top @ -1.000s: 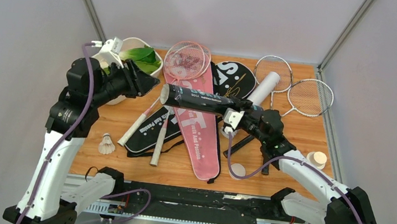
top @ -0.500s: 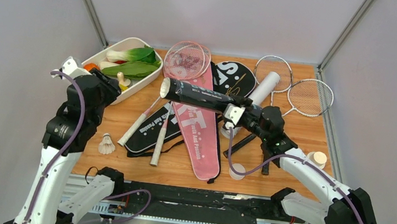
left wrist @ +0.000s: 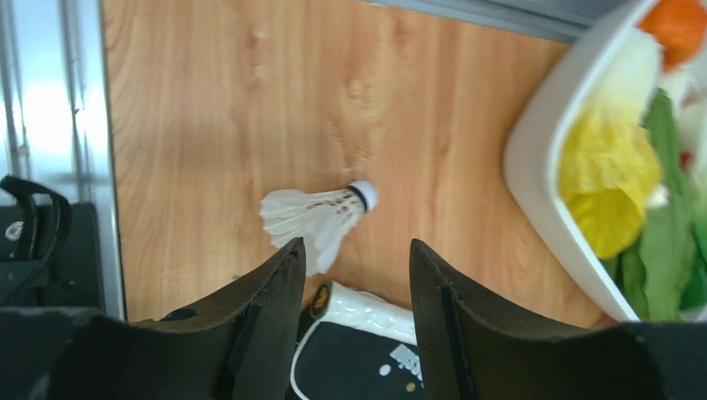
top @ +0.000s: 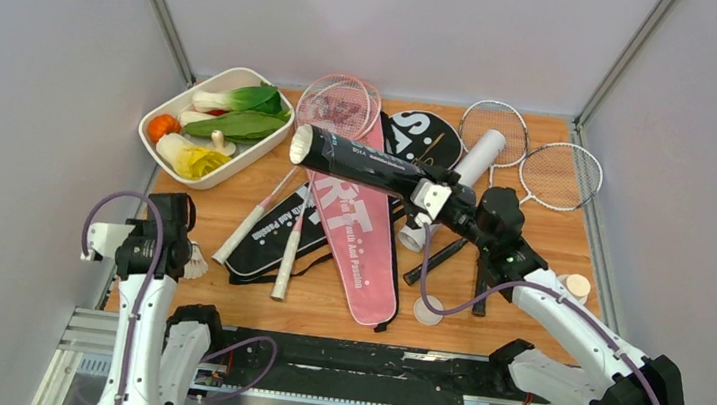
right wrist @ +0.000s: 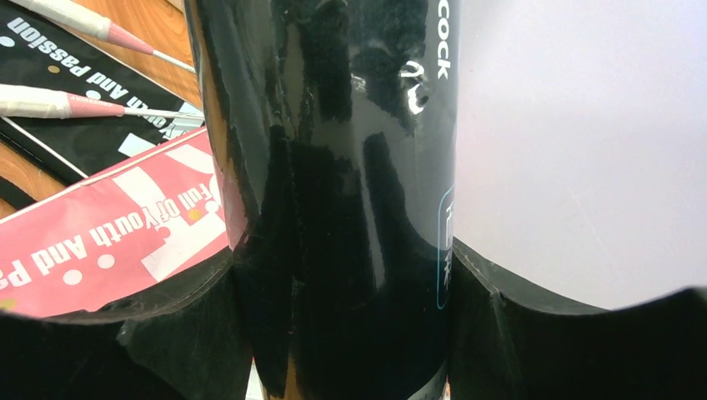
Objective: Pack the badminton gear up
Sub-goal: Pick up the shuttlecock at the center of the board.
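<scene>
Our left gripper [left wrist: 357, 250] has swung down from the dish [left wrist: 534, 187] to the near-left corner and hangs with jaws apart and empty over the shuttlecock [left wrist: 315, 215] lying on its side on the table [left wrist: 208, 100] — so we judge picking it up comes next, for the black tube [top: 359, 162] that our right gripper [top: 440, 201] keeps clamped above the pink cover [top: 368, 264], mouth facing left. Room is tight: the metal rail [left wrist: 50, 108] on one side, a white racket handle [left wrist: 367, 310] just beside the feathers — yet the way up to the tube looks free.
</scene>
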Controlling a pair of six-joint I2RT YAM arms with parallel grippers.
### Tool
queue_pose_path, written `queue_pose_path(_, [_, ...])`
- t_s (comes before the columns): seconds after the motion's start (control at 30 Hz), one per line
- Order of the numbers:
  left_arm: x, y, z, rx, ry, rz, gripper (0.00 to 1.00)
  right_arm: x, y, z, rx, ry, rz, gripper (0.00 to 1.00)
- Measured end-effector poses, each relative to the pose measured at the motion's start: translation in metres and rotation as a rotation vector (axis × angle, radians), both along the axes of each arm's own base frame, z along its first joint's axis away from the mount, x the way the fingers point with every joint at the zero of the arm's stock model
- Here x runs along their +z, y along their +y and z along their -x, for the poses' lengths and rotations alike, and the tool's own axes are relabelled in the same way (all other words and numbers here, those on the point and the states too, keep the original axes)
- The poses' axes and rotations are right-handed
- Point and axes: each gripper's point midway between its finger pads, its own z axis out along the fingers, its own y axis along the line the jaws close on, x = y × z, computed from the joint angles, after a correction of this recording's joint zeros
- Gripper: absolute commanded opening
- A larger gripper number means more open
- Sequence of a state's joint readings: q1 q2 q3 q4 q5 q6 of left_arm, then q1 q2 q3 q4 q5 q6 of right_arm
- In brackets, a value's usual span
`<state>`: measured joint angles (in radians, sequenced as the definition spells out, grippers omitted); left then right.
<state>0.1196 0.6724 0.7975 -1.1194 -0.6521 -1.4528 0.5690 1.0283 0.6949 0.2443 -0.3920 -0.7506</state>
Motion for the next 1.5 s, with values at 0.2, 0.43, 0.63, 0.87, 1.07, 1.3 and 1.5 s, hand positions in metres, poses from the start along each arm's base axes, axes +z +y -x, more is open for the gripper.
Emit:
queue_pose_path(0.2, [-0.058, 0.005, 0.026, 0.166, 0.093, 0.097, 0.62, -0.002, 0.001, 0.003, 0.012, 0.021, 0.002, 0.15])
queue_pose_path(0.43, [-0.092, 0.004, 0.032, 0.248, 0.081, 0.150, 0.63, 0.011, 0.003, 0.003, 0.023, 0.003, -0.010, 0.15])
queue_pose_path(0.63, [-0.108, 0.004, 0.018, 0.250, 0.010, 0.180, 0.61, 0.020, 0.005, 0.004, 0.035, -0.008, -0.017, 0.15])
queue_pose_path(0.87, [-0.107, 0.002, -0.010, 0.213, -0.072, 0.215, 0.40, 0.023, 0.004, 0.007, 0.037, -0.006, -0.020, 0.15])
queue_pose_path(1.07, [-0.122, -0.002, -0.016, 0.205, -0.049, 0.251, 0.30, 0.026, 0.004, 0.007, 0.039, -0.007, -0.022, 0.15])
queue_pose_path(1.3, [-0.115, 0.000, -0.029, 0.201, -0.115, 0.255, 0.00, 0.028, 0.004, 0.007, 0.040, -0.010, -0.025, 0.15])
queue_pose_path(1.5, [-0.093, 0.002, -0.026, 0.194, -0.120, 0.229, 0.00, 0.028, 0.005, 0.009, 0.047, -0.002, -0.028, 0.15])
